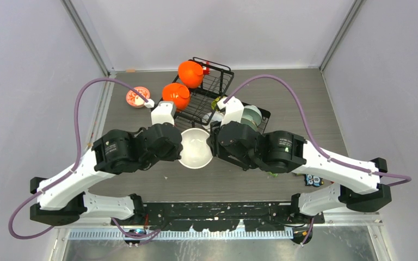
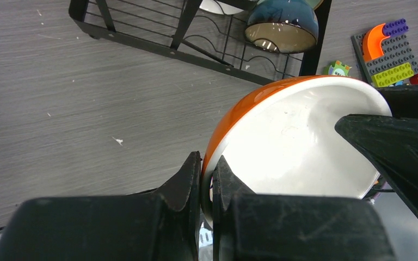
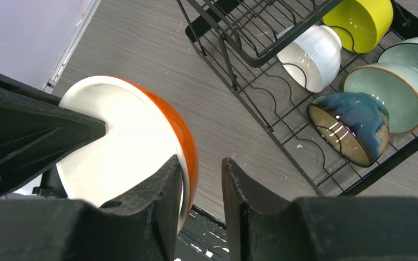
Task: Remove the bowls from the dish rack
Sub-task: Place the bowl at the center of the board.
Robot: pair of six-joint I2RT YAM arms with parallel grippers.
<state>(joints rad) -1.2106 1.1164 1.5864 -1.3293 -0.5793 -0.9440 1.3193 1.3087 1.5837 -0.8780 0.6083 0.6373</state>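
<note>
An orange bowl with a white inside (image 1: 196,149) hangs between both arms, in front of the black wire dish rack (image 1: 219,74). My left gripper (image 1: 180,145) is shut on its rim, which shows in the left wrist view (image 2: 207,163). My right gripper (image 1: 212,144) is open, its jaws straddling the opposite rim (image 3: 201,166), the outer finger apart from the bowl (image 3: 125,136). Two orange bowls (image 1: 190,73) (image 1: 176,95) sit on the rack's left side. The lower tier holds a yellow bowl (image 3: 359,16), a white bowl (image 3: 310,51), two mint bowls (image 3: 386,92) and a dark bowl (image 3: 351,125).
A white bowl with a red pattern (image 1: 137,97) stands on the table left of the rack. Toy blocks (image 2: 389,51) and a blue toy with white prints lie to the right, near my right arm. Grey walls enclose the table on three sides.
</note>
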